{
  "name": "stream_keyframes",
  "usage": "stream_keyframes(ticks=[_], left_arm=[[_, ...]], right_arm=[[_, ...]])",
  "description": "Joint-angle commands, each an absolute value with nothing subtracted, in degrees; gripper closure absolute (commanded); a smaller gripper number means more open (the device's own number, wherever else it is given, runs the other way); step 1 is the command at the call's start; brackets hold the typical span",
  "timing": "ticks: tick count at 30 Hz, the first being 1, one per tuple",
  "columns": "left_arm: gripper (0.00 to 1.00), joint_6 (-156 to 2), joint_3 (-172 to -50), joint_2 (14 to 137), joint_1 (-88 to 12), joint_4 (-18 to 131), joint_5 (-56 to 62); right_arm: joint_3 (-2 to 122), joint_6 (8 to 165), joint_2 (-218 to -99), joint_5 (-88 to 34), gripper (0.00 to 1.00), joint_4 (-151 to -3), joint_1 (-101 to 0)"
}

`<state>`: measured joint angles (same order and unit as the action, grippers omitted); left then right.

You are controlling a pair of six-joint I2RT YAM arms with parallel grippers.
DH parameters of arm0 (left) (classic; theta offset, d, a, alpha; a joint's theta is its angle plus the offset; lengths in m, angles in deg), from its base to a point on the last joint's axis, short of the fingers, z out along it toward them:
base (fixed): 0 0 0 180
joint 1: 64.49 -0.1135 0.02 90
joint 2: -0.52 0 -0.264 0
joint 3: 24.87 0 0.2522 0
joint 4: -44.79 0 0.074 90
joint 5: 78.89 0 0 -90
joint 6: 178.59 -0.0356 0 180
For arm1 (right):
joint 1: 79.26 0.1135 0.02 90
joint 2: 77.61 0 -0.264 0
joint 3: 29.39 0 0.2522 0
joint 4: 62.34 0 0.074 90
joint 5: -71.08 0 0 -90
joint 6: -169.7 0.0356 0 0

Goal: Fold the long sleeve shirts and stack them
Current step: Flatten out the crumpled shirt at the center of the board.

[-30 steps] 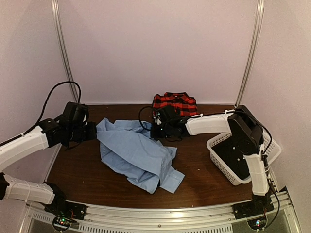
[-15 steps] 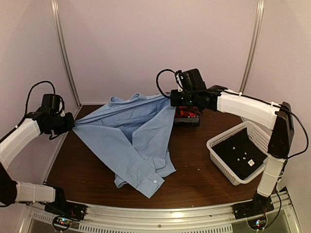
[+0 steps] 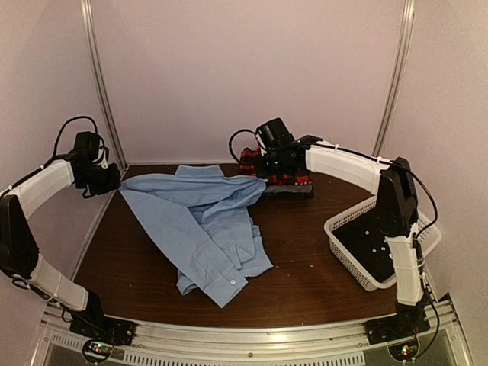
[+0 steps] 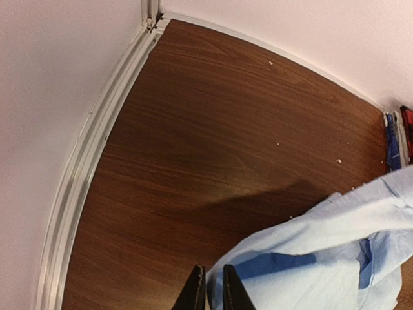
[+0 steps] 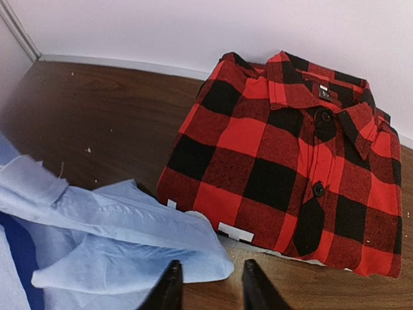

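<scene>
The left gripper [image 4: 214, 272] is hovering high over the rear left corner of the dark brown wooden table [image 3: 305, 267]. Its two black fingers [image 4: 195, 290] are standing only slightly parted. One edge of the plain light blue button-up cloth shirt [image 3: 202, 221] is showing in that narrow gap, and the wrist view does not show whether the fingers are touching the cloth.

The right gripper [image 5: 211, 263] is hanging over the rear middle of the table with its jaws clearly apart and nothing between them. The far right corner of the blue shirt is in the air just by the gap. Just beyond that corner, the folded red-and-black plaid cloth shirt [image 5: 277, 155] is lying flat against the back wall, buttoned, with its collar towards the wall. The blue corner is overlapping its near edge.

The blue shirt is lying spread and rumpled across the left and middle of the table. Its upper edge is running between the two grippers, and a cuffed sleeve is trailing towards the near edge. Well to the right, a white plastic mesh basket [image 3: 347, 229] is sitting on the table beside the right arm, with a dark bottom.
</scene>
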<state>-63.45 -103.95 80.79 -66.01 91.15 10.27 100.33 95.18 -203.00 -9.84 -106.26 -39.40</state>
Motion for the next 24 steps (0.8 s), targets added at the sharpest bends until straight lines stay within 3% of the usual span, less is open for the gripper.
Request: stream_keyframes(ticks=[1,6,10,24], left_arm=[[0.8,-65.68,-105.54,83.66,-66.51,89.54,4.69],[0.5,-65.26,-103.26,83.4,-66.47,88.04,-0.45],[0.39,-62.29,-97.57,80.74,-66.11,85.29,-7.83],[0.35,-41.23,-71.2,58.86,-50.44,76.92,-13.02]], right_arm=[[100.78,94.87,-201.48,-10.78,0.56,-109.37,-37.27],[92.38,95.46,-196.15,-11.23,0.37,-107.01,-35.5],[82.5,96.23,-190.6,-13.7,0.33,-102.99,-33.68],[58.83,101.32,-178.83,-21.56,0.31,-93.22,-26.75]])
